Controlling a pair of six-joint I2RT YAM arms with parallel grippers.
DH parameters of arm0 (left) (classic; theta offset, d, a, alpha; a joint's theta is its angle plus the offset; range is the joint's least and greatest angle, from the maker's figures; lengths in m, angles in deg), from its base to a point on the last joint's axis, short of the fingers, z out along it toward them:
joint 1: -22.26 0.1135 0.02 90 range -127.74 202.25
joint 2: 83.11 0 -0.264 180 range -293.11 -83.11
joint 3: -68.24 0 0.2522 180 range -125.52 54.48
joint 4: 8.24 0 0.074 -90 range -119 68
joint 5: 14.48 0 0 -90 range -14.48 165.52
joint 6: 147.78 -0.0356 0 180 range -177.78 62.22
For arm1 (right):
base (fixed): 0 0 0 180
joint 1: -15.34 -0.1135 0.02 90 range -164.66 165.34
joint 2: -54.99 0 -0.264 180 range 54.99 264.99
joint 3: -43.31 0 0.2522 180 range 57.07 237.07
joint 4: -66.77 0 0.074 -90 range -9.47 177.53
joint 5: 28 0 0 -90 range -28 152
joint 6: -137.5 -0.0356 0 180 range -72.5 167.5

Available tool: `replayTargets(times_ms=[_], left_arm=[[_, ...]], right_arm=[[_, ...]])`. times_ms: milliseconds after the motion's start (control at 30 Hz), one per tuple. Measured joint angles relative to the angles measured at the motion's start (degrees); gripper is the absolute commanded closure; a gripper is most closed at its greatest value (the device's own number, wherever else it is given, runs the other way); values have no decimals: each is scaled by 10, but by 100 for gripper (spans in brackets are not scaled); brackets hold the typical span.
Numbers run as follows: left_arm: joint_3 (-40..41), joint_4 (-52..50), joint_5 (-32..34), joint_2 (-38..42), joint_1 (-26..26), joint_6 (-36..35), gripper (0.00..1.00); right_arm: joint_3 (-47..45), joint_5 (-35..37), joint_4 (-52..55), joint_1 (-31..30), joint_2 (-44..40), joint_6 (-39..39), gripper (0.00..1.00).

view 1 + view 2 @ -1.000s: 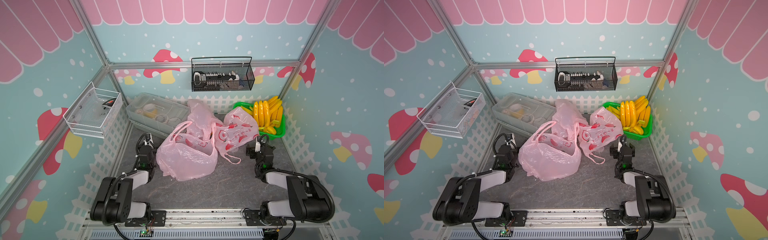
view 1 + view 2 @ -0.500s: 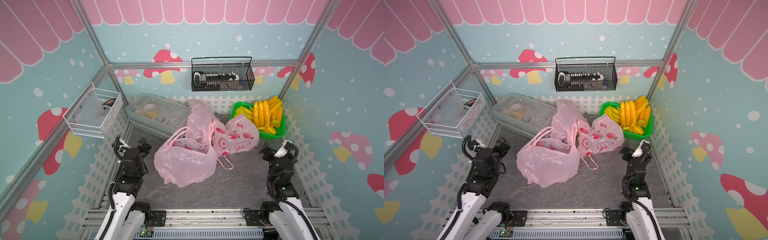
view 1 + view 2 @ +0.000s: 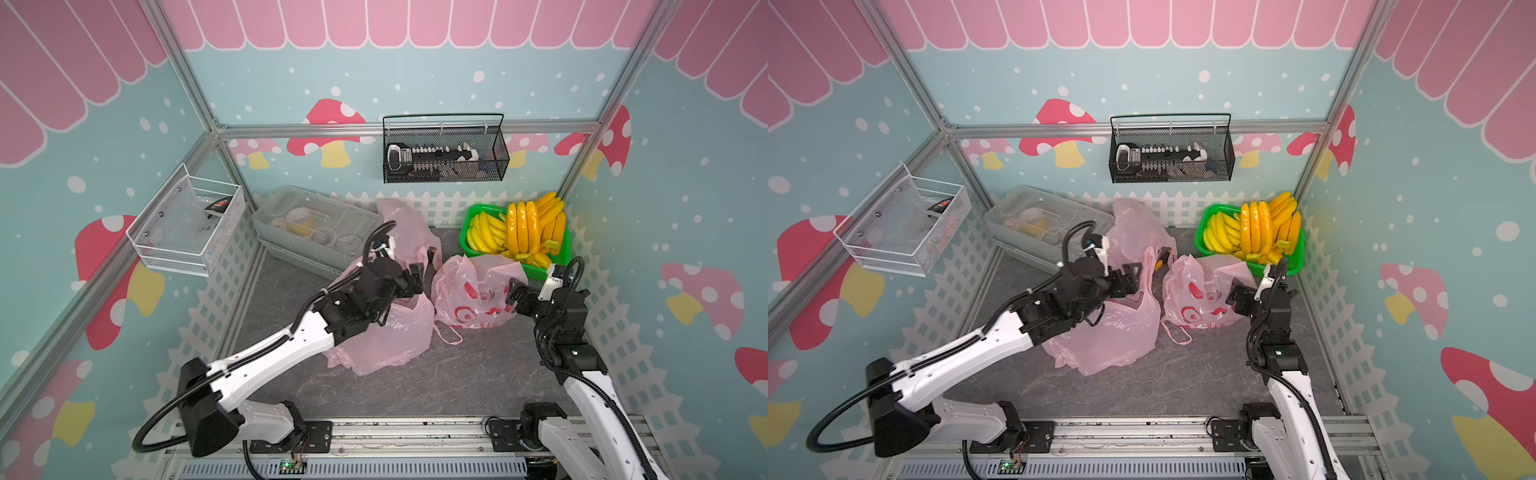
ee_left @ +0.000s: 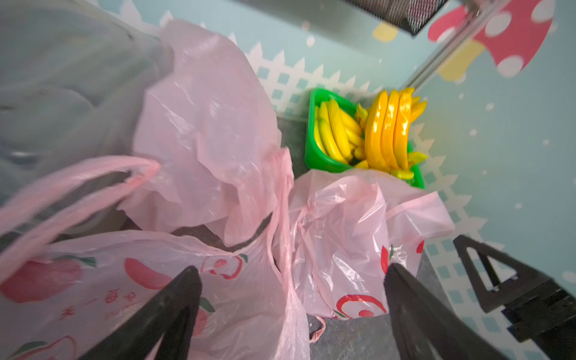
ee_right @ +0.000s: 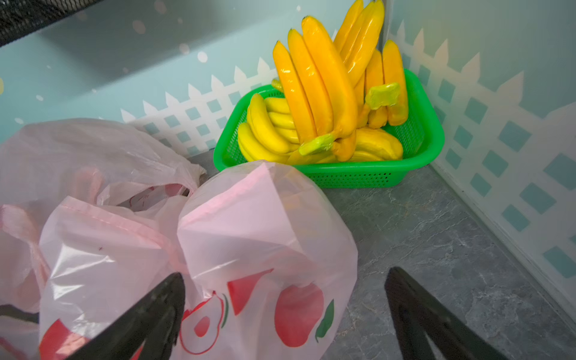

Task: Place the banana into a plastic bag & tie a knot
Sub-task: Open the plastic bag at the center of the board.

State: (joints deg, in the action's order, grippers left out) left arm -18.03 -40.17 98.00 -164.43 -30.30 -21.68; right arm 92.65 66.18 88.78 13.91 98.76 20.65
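Standing wide apart, the jaws of the left gripper (image 3: pixel 424 264) are recorded as holding nothing. This gripper is held above the near pink bag (image 3: pixel 386 345), which lies slumped on the grey table (image 3: pixel 415 386) partly under the left arm. In the left wrist view a twisted handle (image 4: pixel 280 193) of that bag is seen ahead of the open jaws and is not clamped.

The right gripper (image 3: pixel 510 296) is likewise found fully spread and empty. It is placed just beside the right flank of the printed bag (image 3: pixel 473 295), a pink bag with red fruit marks lying right of centre. Whether the fingers touch the plastic cannot be told.

The bananas (image 3: pixel 519 224) are noted in the green basket (image 3: pixel 469 249) in the far right corner of the table. They are heaped in bunches, and the darker yellow ones stand well above the rim. The printed bag lies directly in front of this basket; contact between them cannot be confirmed.

A third pink bag (image 3: pixel 407 224) is observed crumpled at the far side, between the green basket and a clear plastic bin (image 3: pixel 316 224) set at the far left. A black mesh basket (image 3: pixel 444 153) is mounted on the far wall, and a white wire basket (image 3: pixel 187 224) on the left wall.
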Motion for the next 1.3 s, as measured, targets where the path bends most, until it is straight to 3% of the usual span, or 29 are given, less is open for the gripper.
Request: replayTargets(times_ms=[167,500,733,900,1000,1133,1300], left_arm=[[-38,-33,-4,-96,-54,-5,9],[-102,-129,61,-125,-51,-5,9],[-133,-141,43,-173,-14,-9,31],[-162,-150,17,-226,-9,-21,72],[-167,-150,5,-233,-9,-15,100],[-144,-127,12,-206,-12,4,100],[-55,-69,25,-89,-12,35,100]], right_arm=[[12,-38,38,0,11,6,2],[13,-104,68,-1,20,11,2],[37,-129,84,-9,32,11,2],[71,-147,103,-37,32,13,3],[97,-151,123,-83,32,18,4],[113,-152,135,-169,27,17,6],[87,-163,115,-249,17,-2,8]])
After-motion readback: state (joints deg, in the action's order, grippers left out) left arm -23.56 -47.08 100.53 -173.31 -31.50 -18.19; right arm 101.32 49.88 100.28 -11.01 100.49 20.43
